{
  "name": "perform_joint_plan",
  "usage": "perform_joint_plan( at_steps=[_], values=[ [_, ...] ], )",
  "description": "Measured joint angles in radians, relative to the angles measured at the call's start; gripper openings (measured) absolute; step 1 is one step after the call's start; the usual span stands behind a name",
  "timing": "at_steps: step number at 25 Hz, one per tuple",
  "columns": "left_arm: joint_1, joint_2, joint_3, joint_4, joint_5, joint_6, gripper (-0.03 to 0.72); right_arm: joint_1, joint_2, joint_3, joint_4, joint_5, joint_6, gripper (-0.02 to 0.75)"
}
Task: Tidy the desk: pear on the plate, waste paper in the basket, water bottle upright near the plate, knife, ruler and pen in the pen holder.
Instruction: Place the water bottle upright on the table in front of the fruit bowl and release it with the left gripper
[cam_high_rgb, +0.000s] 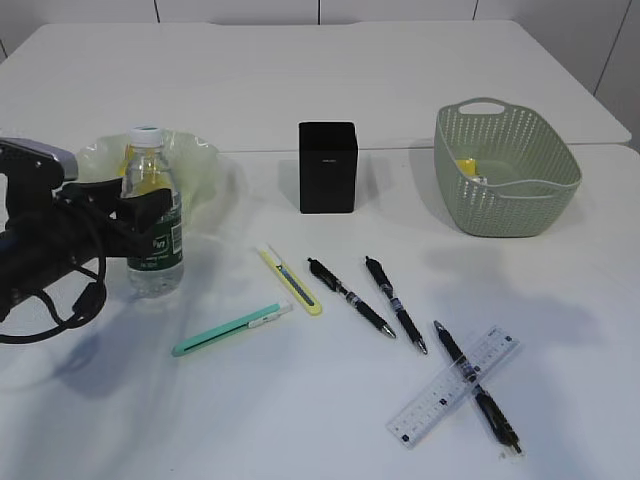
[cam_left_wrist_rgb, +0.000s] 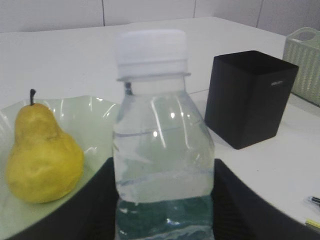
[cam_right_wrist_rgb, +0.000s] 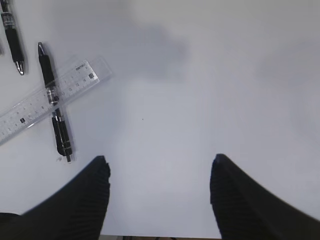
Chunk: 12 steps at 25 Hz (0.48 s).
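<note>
While the left tool is clamped on the water bottle, the bottle stands upright on the bench, just in front of the plate. Pear sits on the plate, seen in left wrist view left of the bottle. Right tool hangs released over bare bench, nothing btwn its fingers; it doesn't show in the exterior view.

Pen holder stands mid-bench, well apart from the bottle. Basket is at the right w/ something yellow & white inside, can't tell what. Between them, nearer the front: a yellow knife, a teal knife, two black pens side by side, apart. Ruler lies at the front right w/ a third pen crossing it; in right wrist view the ruler's clear strip seems to lie over the pen. All of these lie flat, outside the holder.
</note>
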Motion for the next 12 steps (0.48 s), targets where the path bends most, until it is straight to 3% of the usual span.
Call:
perform_joint_plan(
  at_steps=[12],
  values=[
    [0.0,0.057,-0.018,0.023,-0.071,0.003,0.349,0.0,0.0,0.0,-0.002,-0.002,0.0,0.47]
  ],
)
